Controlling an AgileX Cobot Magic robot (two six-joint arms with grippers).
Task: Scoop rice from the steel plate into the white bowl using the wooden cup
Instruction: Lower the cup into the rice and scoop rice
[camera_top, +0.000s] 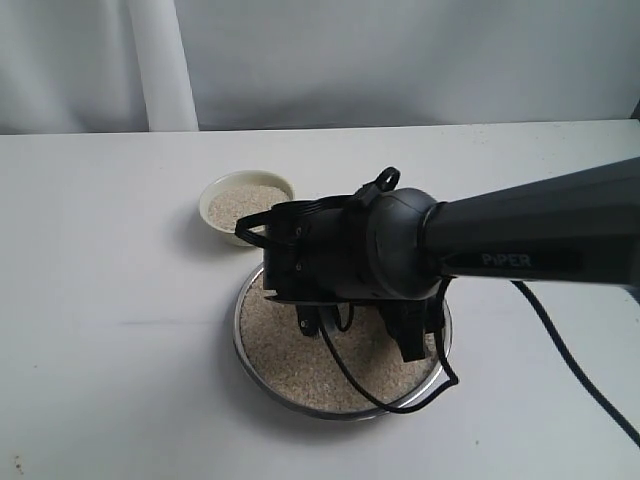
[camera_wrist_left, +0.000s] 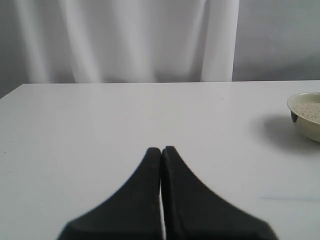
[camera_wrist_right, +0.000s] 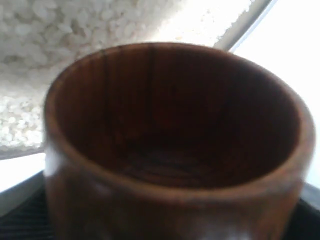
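The wooden cup (camera_wrist_right: 170, 145) fills the right wrist view, its dark inside empty, with my right gripper shut on it; the fingers show dark at both sides of the cup. Rice (camera_wrist_right: 75, 35) lies just beyond its mouth, with the steel plate's rim (camera_wrist_right: 245, 25) past that. In the exterior view my right gripper (camera_top: 300, 300) hangs low over the steel plate (camera_top: 340, 410), hiding the cup and much of the rice (camera_top: 285, 355). The white bowl (camera_top: 245, 205) stands just behind the plate, holding rice. My left gripper (camera_wrist_left: 161, 150) is shut on nothing above bare table, the white bowl (camera_wrist_left: 306, 117) off to one side.
The black right arm (camera_top: 520, 235) reaches in from the right edge across the plate. Its cable (camera_top: 570, 365) trails over the table at the right. White curtains (camera_top: 160, 60) hang behind the table's far edge.
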